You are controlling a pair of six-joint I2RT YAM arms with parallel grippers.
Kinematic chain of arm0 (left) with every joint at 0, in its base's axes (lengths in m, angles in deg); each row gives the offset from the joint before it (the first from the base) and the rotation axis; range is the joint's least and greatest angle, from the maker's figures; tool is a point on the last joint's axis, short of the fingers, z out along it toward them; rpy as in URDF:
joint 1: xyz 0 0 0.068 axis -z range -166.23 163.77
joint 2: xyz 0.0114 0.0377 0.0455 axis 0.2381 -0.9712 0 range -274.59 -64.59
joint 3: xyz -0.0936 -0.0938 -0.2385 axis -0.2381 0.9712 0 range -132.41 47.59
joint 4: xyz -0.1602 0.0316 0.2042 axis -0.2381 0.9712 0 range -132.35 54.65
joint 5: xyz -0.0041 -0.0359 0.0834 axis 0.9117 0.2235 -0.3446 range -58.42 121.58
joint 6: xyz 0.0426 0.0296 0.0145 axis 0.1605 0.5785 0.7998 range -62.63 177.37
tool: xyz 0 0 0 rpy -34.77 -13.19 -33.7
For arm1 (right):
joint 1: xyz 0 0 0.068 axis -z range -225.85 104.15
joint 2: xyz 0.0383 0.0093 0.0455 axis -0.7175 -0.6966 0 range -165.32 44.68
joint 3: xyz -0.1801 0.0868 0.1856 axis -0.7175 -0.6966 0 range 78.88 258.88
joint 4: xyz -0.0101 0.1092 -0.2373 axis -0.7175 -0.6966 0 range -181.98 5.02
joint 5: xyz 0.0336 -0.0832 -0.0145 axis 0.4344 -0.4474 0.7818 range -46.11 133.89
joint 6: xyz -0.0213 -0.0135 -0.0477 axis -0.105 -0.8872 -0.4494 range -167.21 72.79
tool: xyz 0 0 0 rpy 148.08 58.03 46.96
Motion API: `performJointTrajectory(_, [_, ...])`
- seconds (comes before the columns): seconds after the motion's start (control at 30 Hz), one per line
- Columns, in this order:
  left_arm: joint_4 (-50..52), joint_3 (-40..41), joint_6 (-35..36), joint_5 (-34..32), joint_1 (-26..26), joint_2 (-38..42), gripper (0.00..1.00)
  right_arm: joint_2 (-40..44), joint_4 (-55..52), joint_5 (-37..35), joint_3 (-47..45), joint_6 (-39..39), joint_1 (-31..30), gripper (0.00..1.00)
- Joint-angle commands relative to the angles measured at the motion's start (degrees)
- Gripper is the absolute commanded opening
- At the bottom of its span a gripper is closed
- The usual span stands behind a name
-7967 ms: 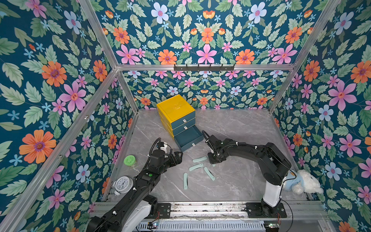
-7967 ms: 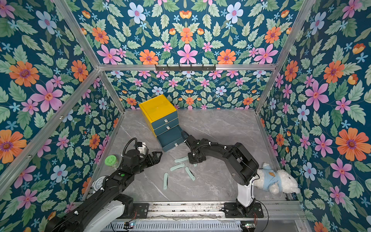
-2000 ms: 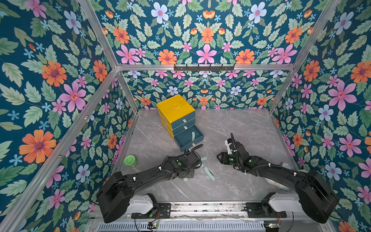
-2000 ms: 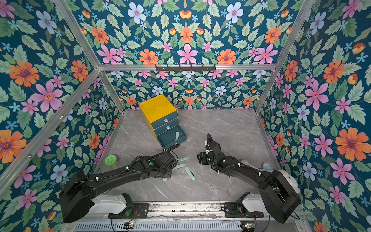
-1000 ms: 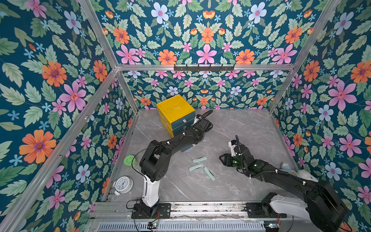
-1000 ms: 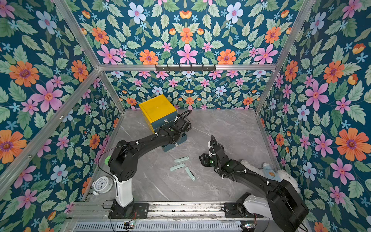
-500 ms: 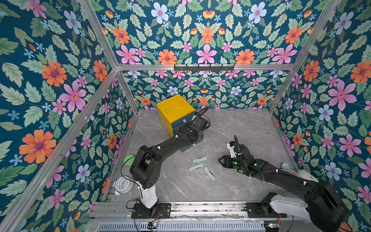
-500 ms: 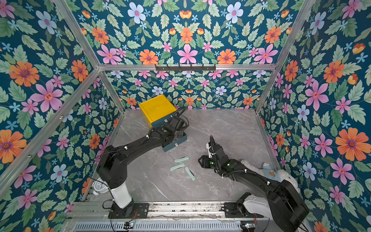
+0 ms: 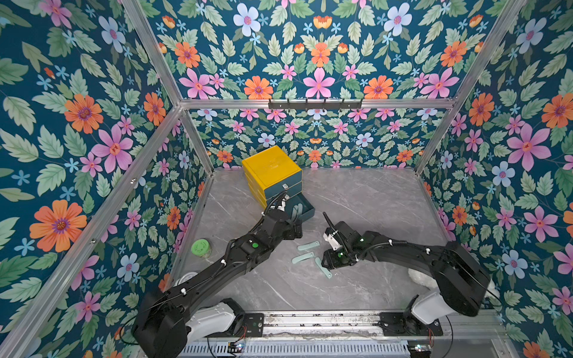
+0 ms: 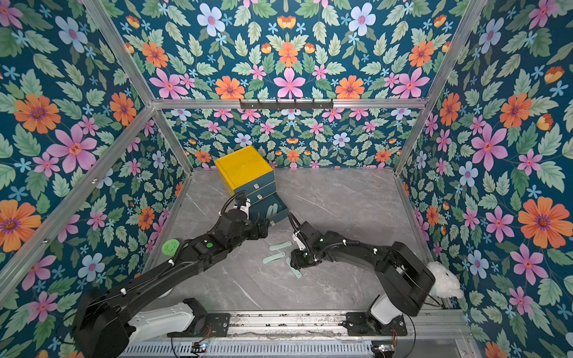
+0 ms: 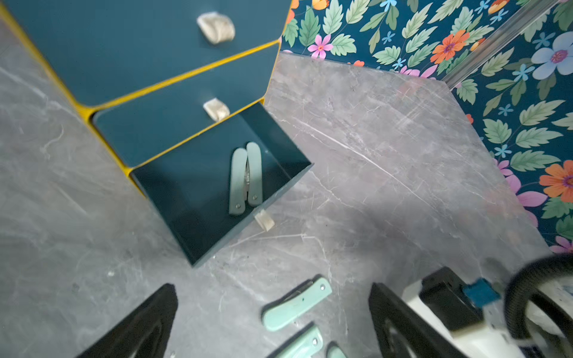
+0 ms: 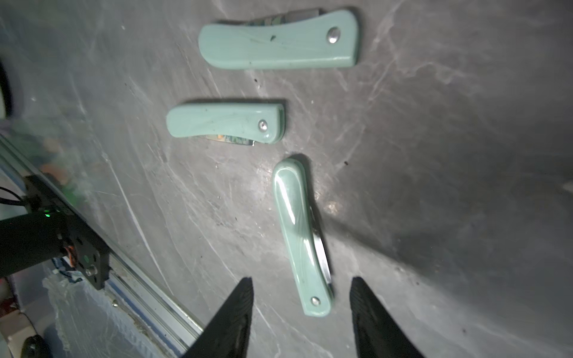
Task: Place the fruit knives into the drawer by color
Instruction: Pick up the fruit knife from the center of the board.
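- Three fruit knives on tabletop: mint, folded, riveted; two alike in bottom drawer.
- Left pincer agape, empty.
- Right pincer parted, straddling one knife.

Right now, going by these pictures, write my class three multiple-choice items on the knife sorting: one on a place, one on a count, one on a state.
1. Where do the two stowed knives lie? A) top drawer B) open bottom drawer C) on the cabinet's roof
2. How many mint knives lie loose on the table? A) one B) five C) three
3. How is the left gripper? A) open, empty B) shut on a knife C) shut on a pull tab
Key: 1 B, both lie side by side in the pulled-out drawer; 2 C, three show apart on the marble; 3 A, its jaws stand wide, nothing gripped.
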Motion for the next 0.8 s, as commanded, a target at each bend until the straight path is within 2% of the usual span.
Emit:
performJointTrajectory(0.0, [-1.02, 5.25, -4.15, -1.67, -0.03, 6.50, 0.99, -3.56, -6.67, -3.38, 4.16, -2.83, -1.42, 0.54])
performJointTrajectory(0.17, [-0.06, 11.71, -6.66, -4.07, -0.04, 14.26, 0.99, -12.38, -13.08, -9.47, 11.90, -5.02, -3.84, 0.54])
performJointTrajectory(0.33, [1.50, 12.99, -7.42, -5.84, -0.08, 15.21, 0.99, -18.71, -18.10, -14.81, 17.33, -6.64, -5.95, 0.53])
performJointTrajectory(0.6, [2.14, 13.32, -6.97, -7.43, -0.12, 15.83, 0.99, -22.83, -19.72, -16.65, 18.75, -6.41, -6.57, 0.41])
performJointTrajectory(0.77, [2.42, 13.17, -6.46, -7.97, -0.12, 15.46, 0.99, -23.16, -18.90, -18.90, 18.92, -5.67, -6.70, 0.29])
